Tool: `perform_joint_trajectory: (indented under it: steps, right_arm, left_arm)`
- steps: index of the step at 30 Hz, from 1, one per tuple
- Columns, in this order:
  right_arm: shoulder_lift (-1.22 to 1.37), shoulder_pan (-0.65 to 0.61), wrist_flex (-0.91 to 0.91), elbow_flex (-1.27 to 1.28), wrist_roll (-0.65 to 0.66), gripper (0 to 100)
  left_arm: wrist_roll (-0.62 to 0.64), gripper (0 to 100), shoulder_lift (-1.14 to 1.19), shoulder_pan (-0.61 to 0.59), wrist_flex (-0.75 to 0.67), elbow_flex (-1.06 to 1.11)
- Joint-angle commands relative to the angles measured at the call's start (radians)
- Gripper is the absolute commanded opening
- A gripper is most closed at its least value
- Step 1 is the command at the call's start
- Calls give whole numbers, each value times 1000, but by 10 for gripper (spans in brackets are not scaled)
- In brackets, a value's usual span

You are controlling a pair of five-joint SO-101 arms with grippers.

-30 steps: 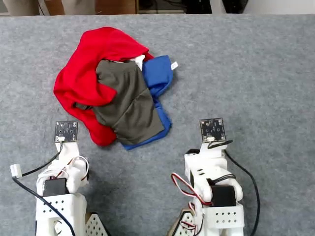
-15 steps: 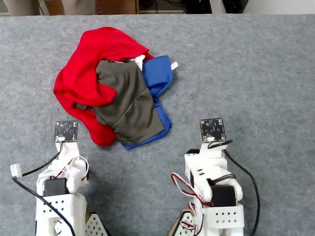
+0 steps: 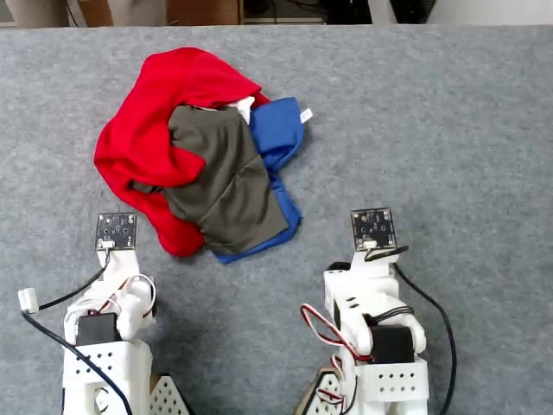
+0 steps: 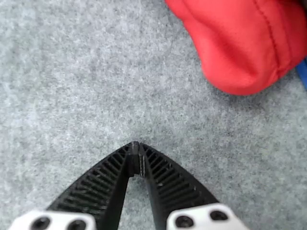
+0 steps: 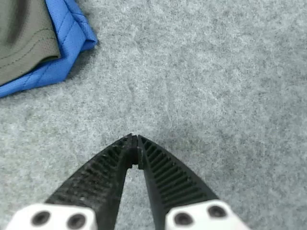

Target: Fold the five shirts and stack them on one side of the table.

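Shirts (image 3: pixel 186 104) heaped unfolded on the grey table (image 3: pixel 449 121).
Red shirt (image 3: pixel 143 130), olive shirt (image 3: pixel 226 186) and blue shirt (image 3: pixel 283 130) overlap in one pile left of centre. Left gripper (image 4: pixel 135 158) and right gripper (image 5: pixel 135 152) are each pressed together, empty, over bare table beside the pile.

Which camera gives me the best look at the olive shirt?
The high view: the olive shirt lies bunched up, only partly covered by the red shirt. Right wrist view catches its hemmed corner; left wrist view faces the red shirt.
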Motion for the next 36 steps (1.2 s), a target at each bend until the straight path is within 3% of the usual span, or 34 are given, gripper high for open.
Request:
perform_joint_trajectory:
  steps: [1,15,26,31,36]
  right_arm:
    - [-28,-10,2,1,-6,2]
    - [-35,-15,72,1,-12,2]
    - [-108,-10,-132,-163,-6,2]
    - [-107,-22,-138,-260,-6,5]
    - [-94,-76,-290,-423,-6,150]
  left_arm:
    - [-5,18,-7,3,-2,-6]
    - [-5,18,-7,3,-2,-6]
    - [-5,18,-7,3,-2,-6]
    - [-5,18,-7,3,-2,-6]
    - [-5,18,-7,12,-2,-6]
